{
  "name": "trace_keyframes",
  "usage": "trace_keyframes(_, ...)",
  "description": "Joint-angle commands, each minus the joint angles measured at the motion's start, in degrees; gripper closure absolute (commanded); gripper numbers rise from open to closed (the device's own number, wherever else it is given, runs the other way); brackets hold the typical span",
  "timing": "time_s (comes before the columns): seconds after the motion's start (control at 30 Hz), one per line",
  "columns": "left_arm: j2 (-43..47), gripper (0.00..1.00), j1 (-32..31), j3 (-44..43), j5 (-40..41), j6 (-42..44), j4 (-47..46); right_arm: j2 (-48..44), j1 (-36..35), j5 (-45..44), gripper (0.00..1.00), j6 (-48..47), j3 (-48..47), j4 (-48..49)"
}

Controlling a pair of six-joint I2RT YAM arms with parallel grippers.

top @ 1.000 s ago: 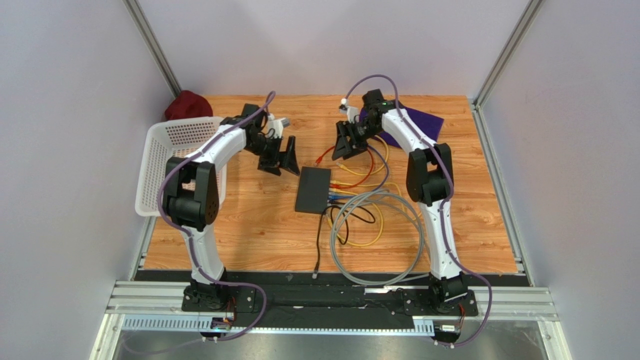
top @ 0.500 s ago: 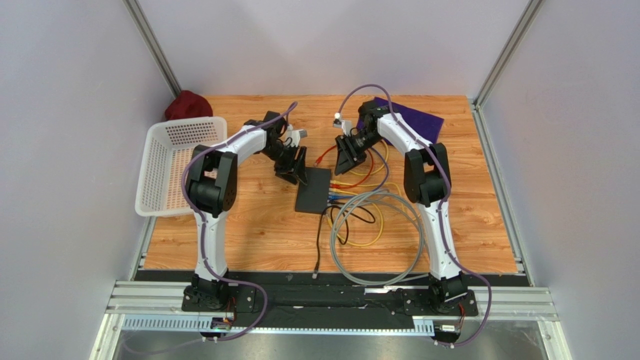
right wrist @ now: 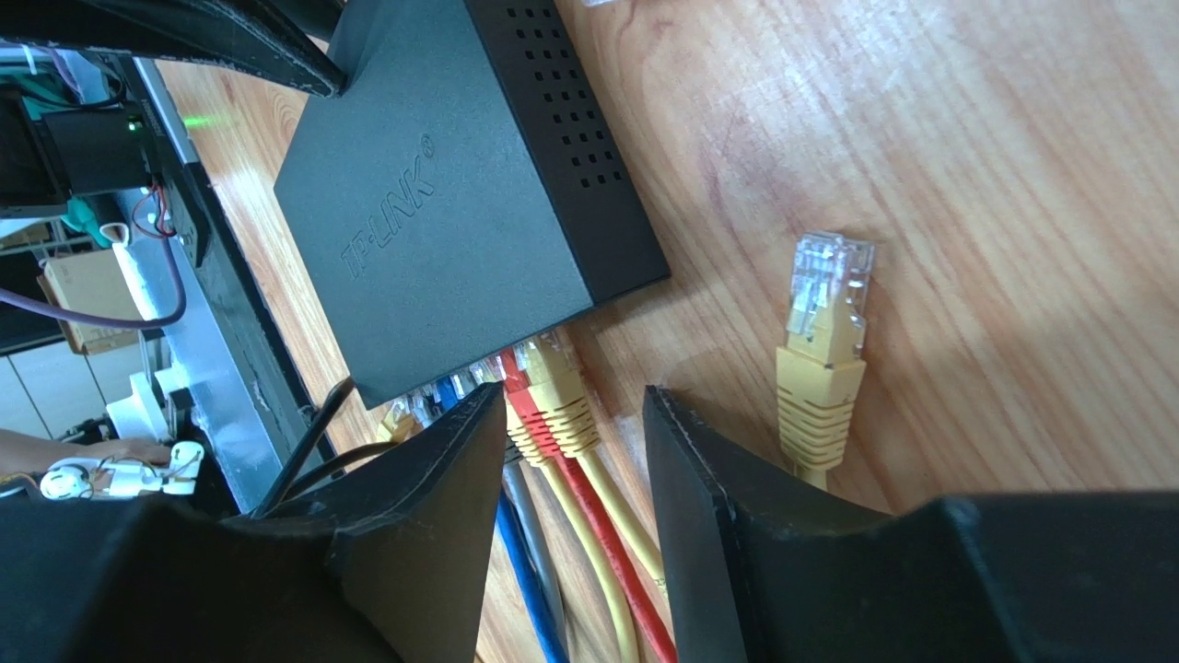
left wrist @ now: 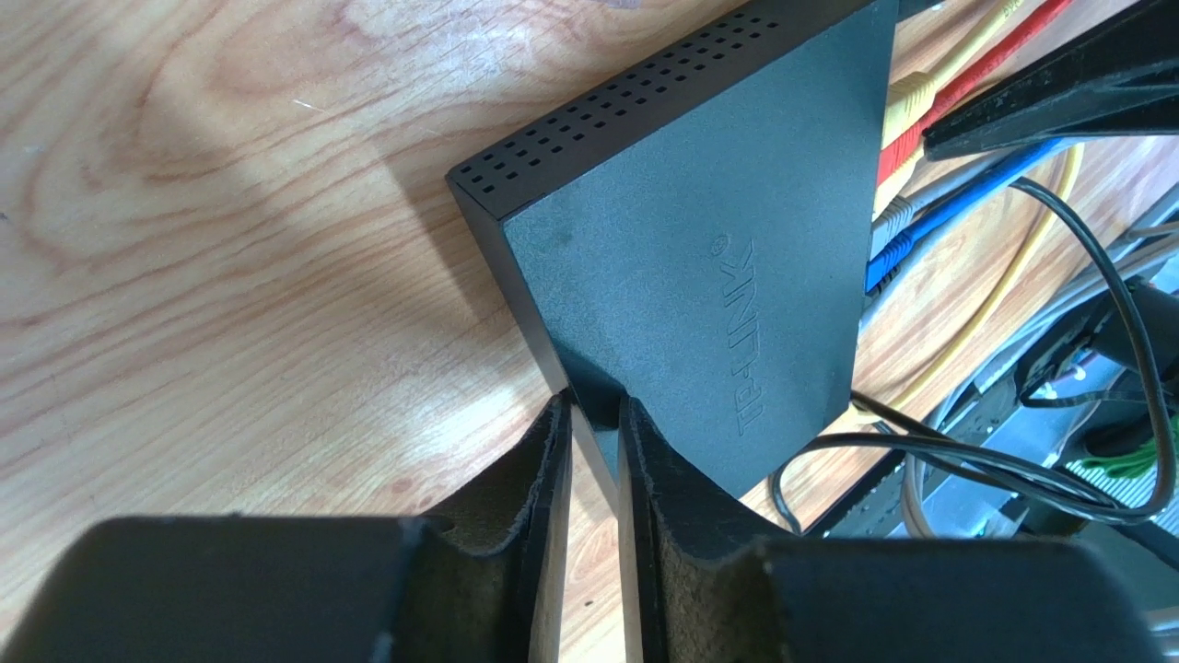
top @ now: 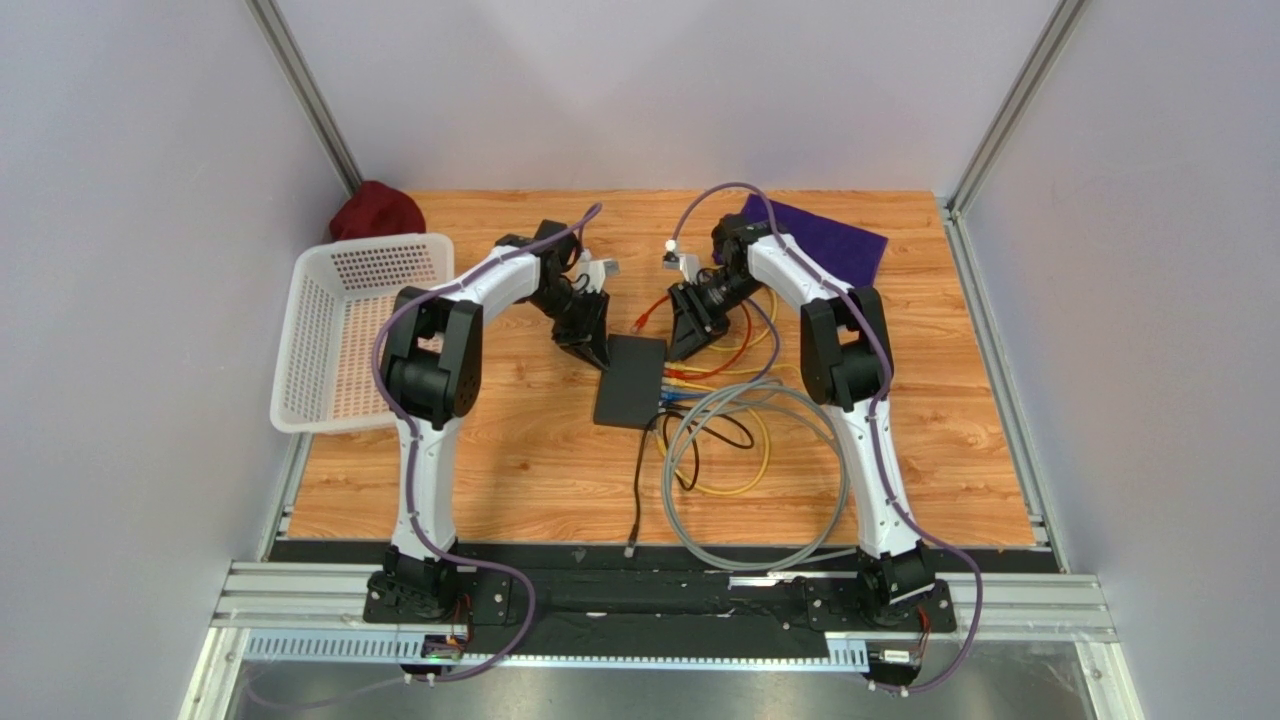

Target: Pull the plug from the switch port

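Observation:
The black switch [top: 628,381] lies flat mid-table, with coloured cables in the ports on its right edge. My left gripper [left wrist: 595,404] is nearly closed at the switch's [left wrist: 692,235] far-left corner, which sits just beyond the fingertips. My right gripper [right wrist: 568,415] is open just off the port side of the switch [right wrist: 443,194]. Its fingers straddle a yellow plug [right wrist: 561,394] and a red plug [right wrist: 523,415], both seated in ports. Wood still shows between the yellow plug and the right finger. Blue and grey plugs sit further along, partly hidden by the left finger.
A loose yellow plug [right wrist: 826,325] lies unplugged on the wood beside my right finger. Grey, yellow and black cable loops [top: 751,480] spread in front of the switch. A white mesh basket [top: 338,323] stands at the left, a dark red cloth [top: 373,210] behind it, and a purple cloth [top: 834,237] at the back right.
My left gripper swung right to the switch's far-left corner and its jaws narrowed from wide open. My right gripper moved slightly toward the port side and narrowed a little.

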State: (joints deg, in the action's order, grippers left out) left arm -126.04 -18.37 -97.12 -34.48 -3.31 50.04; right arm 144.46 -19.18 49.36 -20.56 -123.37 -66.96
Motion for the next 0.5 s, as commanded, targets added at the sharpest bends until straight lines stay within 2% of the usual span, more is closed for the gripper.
trace_keyframes(0.0, -2.28, 0.76, -0.79, -1.32, 1.96, 1.2, 0.23, 1.78, -0.6, -0.41, 0.52, -3.17, -1.0, -1.07)
trace_keyframes(0.23, -2.46, 0.77, -0.79, -1.58, 2.75, 1.03, 0.41, 2.93, -1.56, 1.09, 0.52, -3.7, -0.38, -1.95)
trace_keyframes(0.37, -2.63, 0.84, -0.79, -1.84, 2.84, 1.03, 0.58, 3.54, -2.18, 1.26, 0.52, -3.7, -0.46, -2.12)
trace_keyframes(0.47, -2.72, 0.85, -0.79, -1.93, 3.01, 1.03, 0.58, 4.16, -2.35, 1.09, 0.52, -3.44, -0.9, -2.12)
